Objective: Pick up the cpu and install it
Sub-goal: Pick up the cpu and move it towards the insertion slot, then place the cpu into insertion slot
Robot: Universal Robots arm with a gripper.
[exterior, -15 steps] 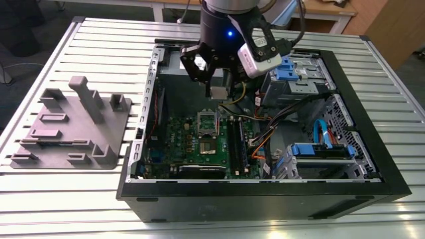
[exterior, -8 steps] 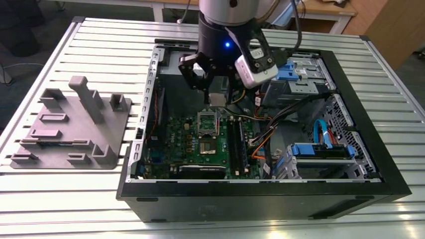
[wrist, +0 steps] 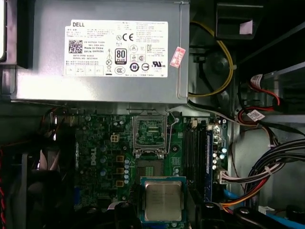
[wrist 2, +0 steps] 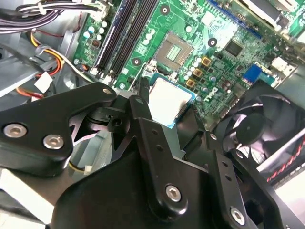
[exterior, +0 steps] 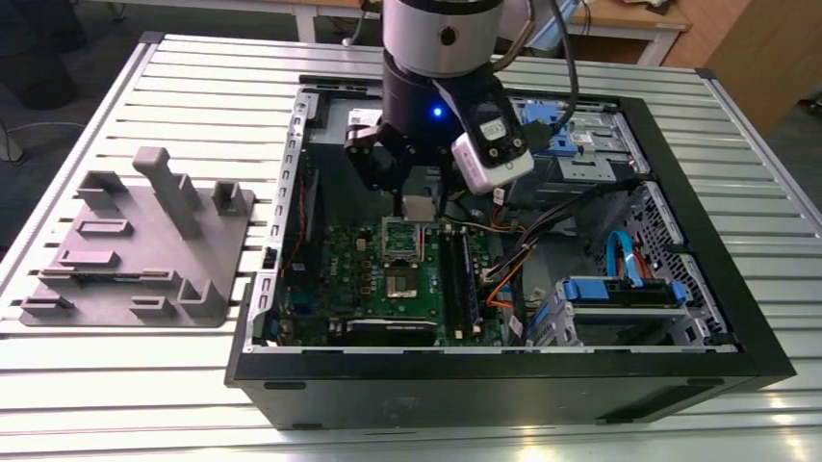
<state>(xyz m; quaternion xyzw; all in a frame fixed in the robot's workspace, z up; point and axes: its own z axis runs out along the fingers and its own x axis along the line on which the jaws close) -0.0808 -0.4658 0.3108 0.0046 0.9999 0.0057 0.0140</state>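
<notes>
1. The cpu [wrist 2: 167,101] is a small, flat square chip. It has a plain silvery-grey metal top and a thin pale blue-green rim, and no marks can be made out on the lid.
2. It is held level, clear above the green motherboard [wrist: 100,157], and is not seated. In the exterior view it hangs under the arm, over the board's end near the power supply [wrist: 95,90].
3. The gripper [wrist 2: 167,106] holds it. The black fingers [wrist 2: 141,107] are closed against two opposite edges of the chip.
4. Below, the hollow metal socket frame [wrist: 150,131] stands open. Beside it the socket [wrist 2: 174,50] lies with its contact field exposed.
5. Black memory slots [wrist: 198,148] run alongside the socket. A case fan [wrist 2: 252,129] sits at the board's edge.
6. The board lies inside an open black computer case [exterior: 514,385] on a slatted metal table [exterior: 192,96].
7. A grey plastic tray [exterior: 141,250] with upright blocks rests well apart, at the exterior view's left.
</notes>
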